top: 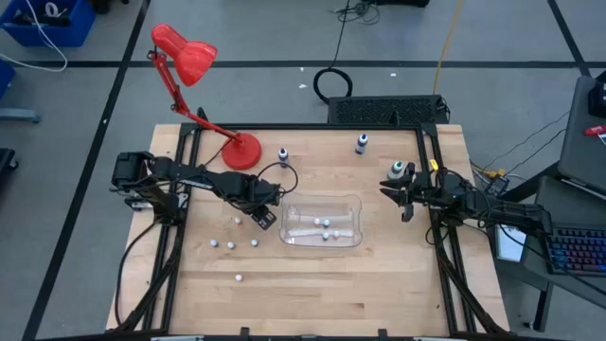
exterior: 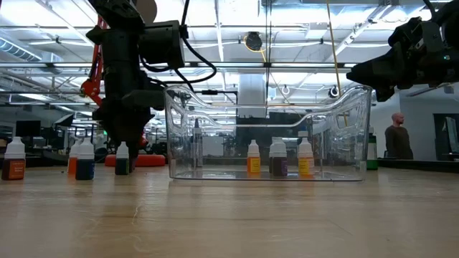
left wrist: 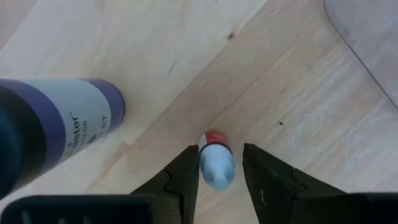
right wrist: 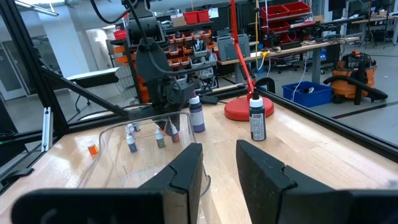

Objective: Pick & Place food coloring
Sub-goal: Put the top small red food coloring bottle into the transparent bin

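The food coloring is a set of tiny bottles. Several stand loose on the wooden table (top: pixel 232 244), also seen in the low view (exterior: pixel 84 159). Others are in a clear plastic container (top: pixel 355 204). My left gripper (top: pixel 263 216) points straight down just left of that container, its fingers a little apart on either side of one small bottle (left wrist: pixel 216 163) with a whitish top and a red body. That bottle stands on the table (exterior: pixel 122 163). My right gripper (top: pixel 407 194) hangs level at the table's right side, slightly open on nothing (right wrist: pixel 219 163). My left gripper comes from above with its fingers either side of the small bottle's whitish top (left wrist: pixel 216 171). One finger (left wrist: pixel 186 171) meets the bottle's edge in the picture, while a strip of wood shows before the other finger (left wrist: pixel 261 174). Whether it touches the bottle I cannot tell.
A taller bottle with a purple label (left wrist: pixel 56 118) stands close beside my left gripper. A red desk lamp (top: pixel 241 152) sits at the far left, with larger bottles (top: pixel 362 144) along the far edge. The container's wall (exterior: pixel 358 129) rises to the right of my left gripper.
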